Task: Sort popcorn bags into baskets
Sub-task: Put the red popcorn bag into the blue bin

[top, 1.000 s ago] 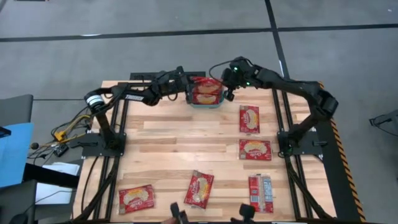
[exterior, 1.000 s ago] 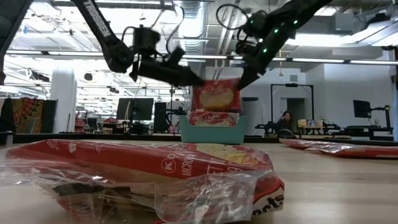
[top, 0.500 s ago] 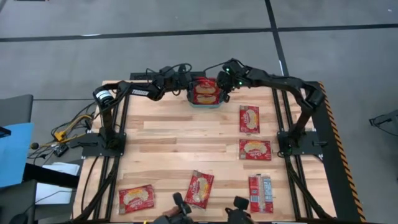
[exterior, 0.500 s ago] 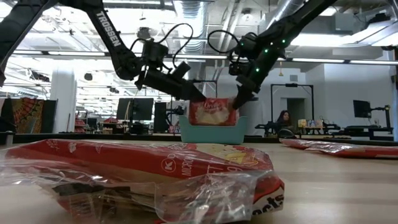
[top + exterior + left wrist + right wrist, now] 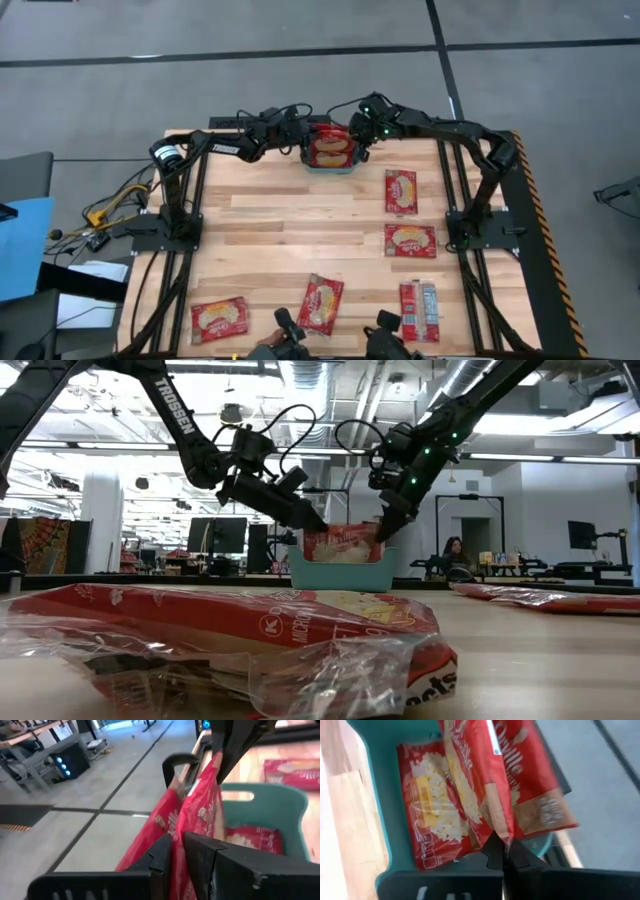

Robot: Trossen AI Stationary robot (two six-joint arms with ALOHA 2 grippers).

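Observation:
A teal basket stands at the table's far edge, with one red popcorn bag lying flat inside it. A second red bag is held over the basket between both grippers, and its lower part dips behind the rim. My left gripper is shut on the bag's left end. My right gripper is shut on its right end. Several more red bags lie flat on the table. My left gripper pinches the held bag's left edge between its two fingers, slanting down from the table's left. The bag stands on edge and stretches away toward the other gripper. My right gripper pinches the bag's right edge near a lower corner between its two fingers, slanting down from the table's right. The bag is tilted over the basket, above the packet lying inside.
Loose bags lie on the right half of the table, and others lie near the near edge. One of them fills the low view's foreground. Bare wood lies between the basket and these bags.
Both grippers have come down toward the basket and shifted a little toward the far edge, still shut on the bag. The bag stood upright well above the rim a second ago. It is now lower, with its bottom edge down inside the basket.

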